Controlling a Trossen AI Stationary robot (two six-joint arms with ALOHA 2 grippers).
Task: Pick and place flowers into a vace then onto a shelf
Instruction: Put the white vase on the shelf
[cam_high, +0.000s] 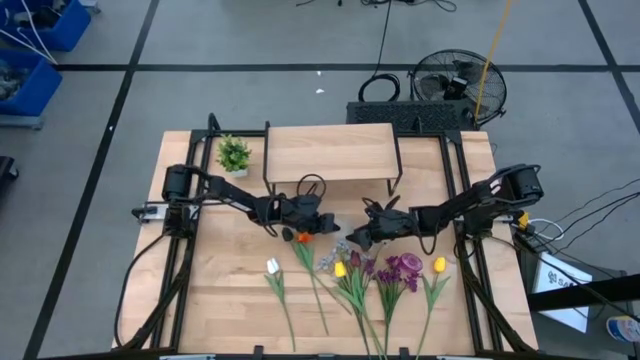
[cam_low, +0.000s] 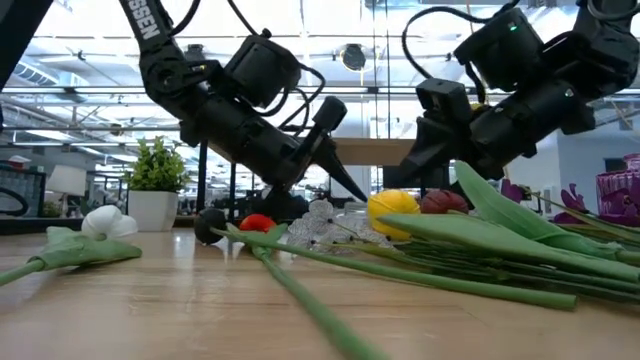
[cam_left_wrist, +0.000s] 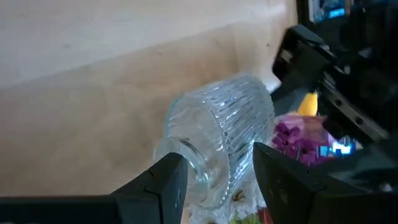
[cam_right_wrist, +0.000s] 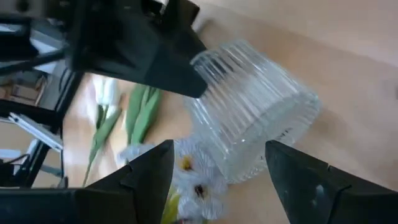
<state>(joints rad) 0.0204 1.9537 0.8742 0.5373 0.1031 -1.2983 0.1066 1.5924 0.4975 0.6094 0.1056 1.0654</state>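
A wooden table (cam_high: 230, 290) stands on a grey floor with black lines, and behind it is a bright hall with windows. The glass vase (cam_left_wrist: 217, 140) lies on its side on the table, between the two grippers. The left gripper (cam_left_wrist: 217, 186) has its fingers apart, one on each side of the vase's mouth end; I cannot tell if they touch the glass. The right gripper (cam_right_wrist: 217, 180) faces it from the other side, also with fingers apart, around the vase's wide base, and I cannot tell any contact there either. Under the vase lies a pale blossom spray (cam_right_wrist: 186, 180).

The other flowers (cam_high: 370, 275) lie in a row on the table just in front of both grippers, with their stems pointing to the front edge: a white tulip (cam_high: 272, 266), an orange one (cam_high: 303, 238), yellow ones and purple blooms. The shelf (cam_high: 330, 155) stands just behind the grippers. A small plant (cam_high: 234, 155) in a white pot is behind the left arm, beside the shelf. A fan (cam_high: 460, 85) lies on the floor far behind the right arm.
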